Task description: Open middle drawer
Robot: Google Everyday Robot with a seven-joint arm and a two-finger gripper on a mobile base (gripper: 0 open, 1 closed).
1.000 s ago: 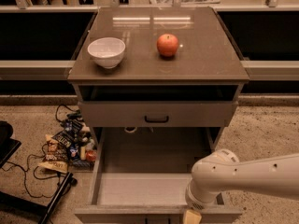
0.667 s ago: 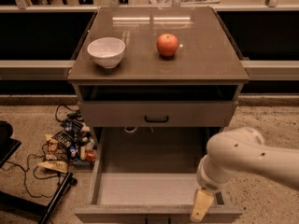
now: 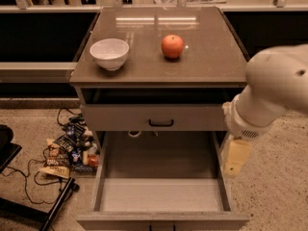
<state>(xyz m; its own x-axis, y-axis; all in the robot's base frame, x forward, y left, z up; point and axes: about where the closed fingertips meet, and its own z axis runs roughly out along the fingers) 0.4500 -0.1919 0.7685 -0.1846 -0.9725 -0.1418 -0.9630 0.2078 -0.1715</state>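
Middle drawer [image 3: 161, 194]: pulled far out of the cabinet toward the camera, below the top drawer; its low front panel lies at the bottom edge of the view.
Inside the middle drawer: a flat grey floor, bare but for a small white ring-shaped object at the back.
Top drawer [image 3: 120, 118]: taller front with a black bar handle at centre, and a dark gap between it and the cabinet top; its inside is hidden.
Cabinet top [image 3: 211, 57]: carries a white bowl [image 3: 109, 53] at the left and a red apple [image 3: 172, 46] near the middle, the two apart.
Inside the bowl: only its white wall shows.
Gripper [image 3: 236, 157]: hangs from the white arm [image 3: 274, 90] at the right, above the middle drawer's right side wall.
Gripper state: cannot tell whether wide or narrow, but clear of the drawer.
Floor, left of the cabinet: a heap of snack packets [image 3: 67, 150] and black cables [image 3: 33, 186].
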